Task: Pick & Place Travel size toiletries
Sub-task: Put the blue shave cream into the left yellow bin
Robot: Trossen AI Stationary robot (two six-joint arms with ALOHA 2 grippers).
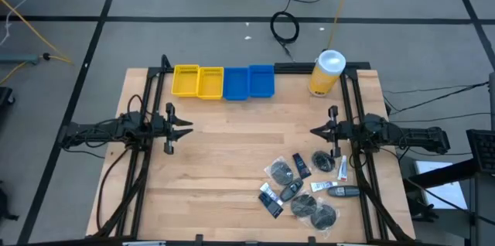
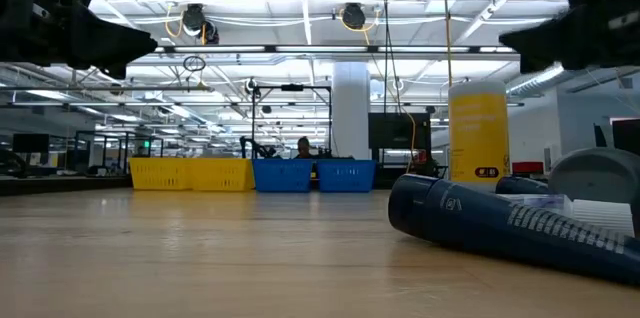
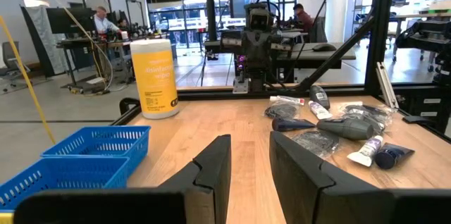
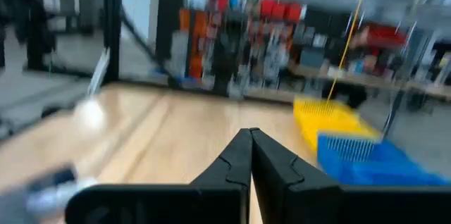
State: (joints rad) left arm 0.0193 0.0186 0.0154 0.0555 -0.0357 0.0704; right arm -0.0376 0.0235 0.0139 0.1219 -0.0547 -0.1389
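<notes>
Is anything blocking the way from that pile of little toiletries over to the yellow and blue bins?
Nothing visible does. The toiletries lie near the table's front right, the bins along the far edge, with bare wood between. The yellow canister stands right of the bins, off that path.

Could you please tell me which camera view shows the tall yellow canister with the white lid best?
The left wrist view: the tall yellow canister stands whole, unobstructed. The high view shows mostly its lid, the low view only its body; the right wrist view misses it.
</notes>
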